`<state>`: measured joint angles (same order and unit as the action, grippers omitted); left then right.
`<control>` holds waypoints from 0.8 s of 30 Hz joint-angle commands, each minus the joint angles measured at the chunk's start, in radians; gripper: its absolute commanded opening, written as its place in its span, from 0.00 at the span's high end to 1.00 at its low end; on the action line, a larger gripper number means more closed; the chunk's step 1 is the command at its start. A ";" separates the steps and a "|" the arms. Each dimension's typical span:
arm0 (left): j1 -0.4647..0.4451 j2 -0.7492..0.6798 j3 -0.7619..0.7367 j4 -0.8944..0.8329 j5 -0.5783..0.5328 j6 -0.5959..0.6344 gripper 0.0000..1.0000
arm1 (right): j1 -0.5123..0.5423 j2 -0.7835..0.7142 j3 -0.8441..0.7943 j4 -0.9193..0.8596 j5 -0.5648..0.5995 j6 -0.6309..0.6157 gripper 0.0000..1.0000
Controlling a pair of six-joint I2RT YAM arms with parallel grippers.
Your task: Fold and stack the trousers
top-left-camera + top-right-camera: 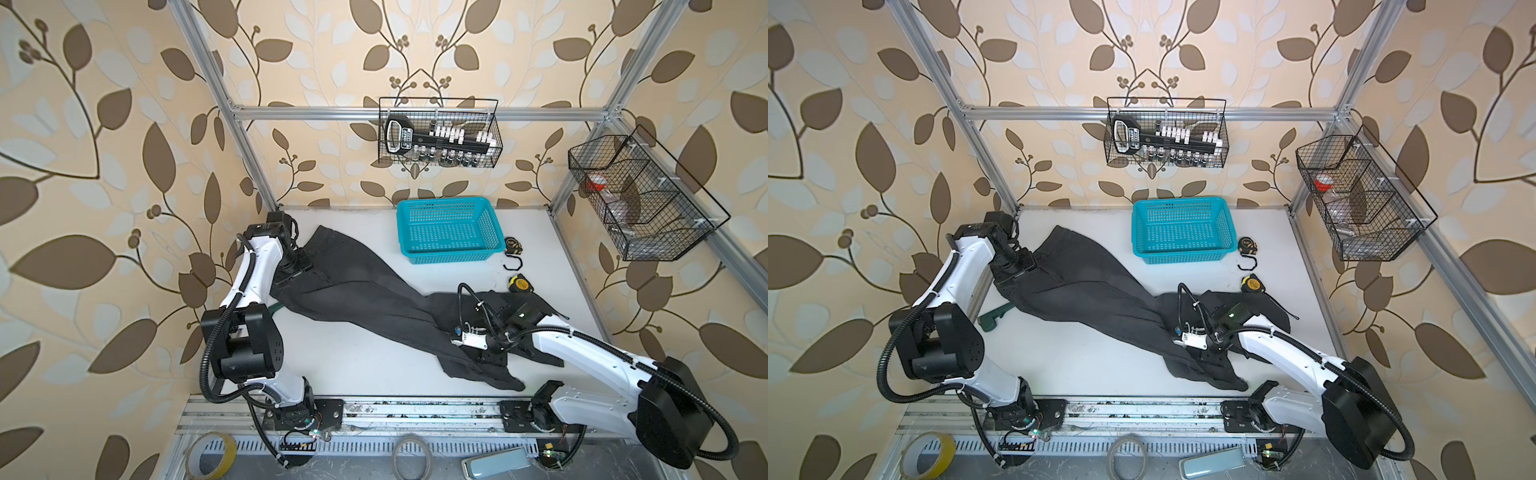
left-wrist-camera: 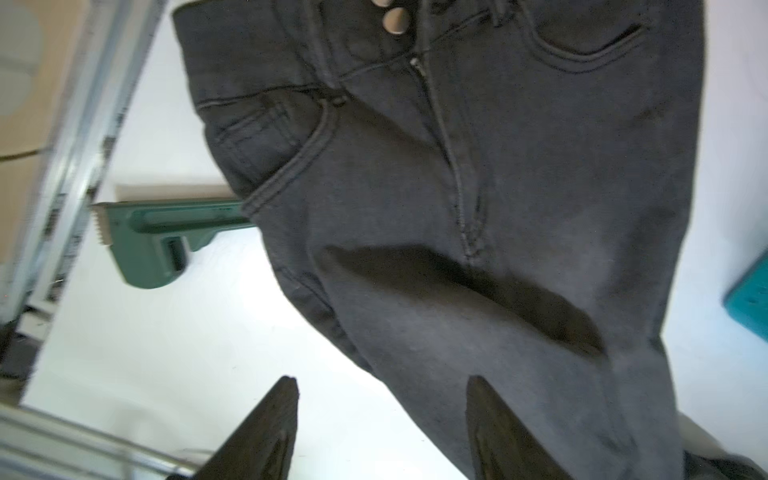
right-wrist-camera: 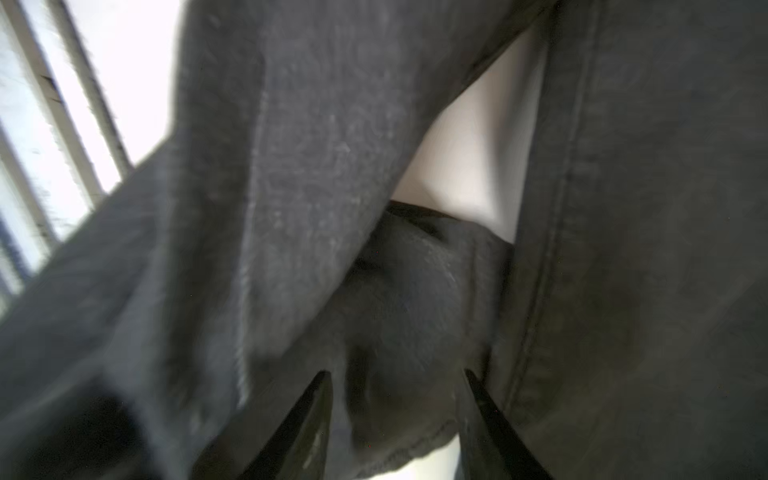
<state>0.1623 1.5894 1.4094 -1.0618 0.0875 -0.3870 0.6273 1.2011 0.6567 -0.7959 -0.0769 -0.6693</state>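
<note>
Trousers (image 1: 374, 291) sprawl unfolded, nothing stacked; my left gripper (image 2: 382, 382) gapes empty; my right gripper (image 3: 399, 374) is part open and empty, just above the trouser legs.

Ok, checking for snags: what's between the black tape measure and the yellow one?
A black hook on the table, between the black tape measure and the yellow tape measure; both top views show it.

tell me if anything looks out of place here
Yes: a green pipe wrench lies with its handle under the trousers, beside the waist pocket. A tool beneath the cloth looks odd and may hinder folding.
</note>
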 commanded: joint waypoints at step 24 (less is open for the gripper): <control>-0.150 0.250 -0.148 0.169 -0.072 0.005 0.35 | -0.099 -0.136 0.087 -0.308 0.263 0.093 0.97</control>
<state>0.0185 1.8133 1.2568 -0.8825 0.0986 -0.4179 0.5339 1.1168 0.6941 -0.9302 0.1368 -0.5682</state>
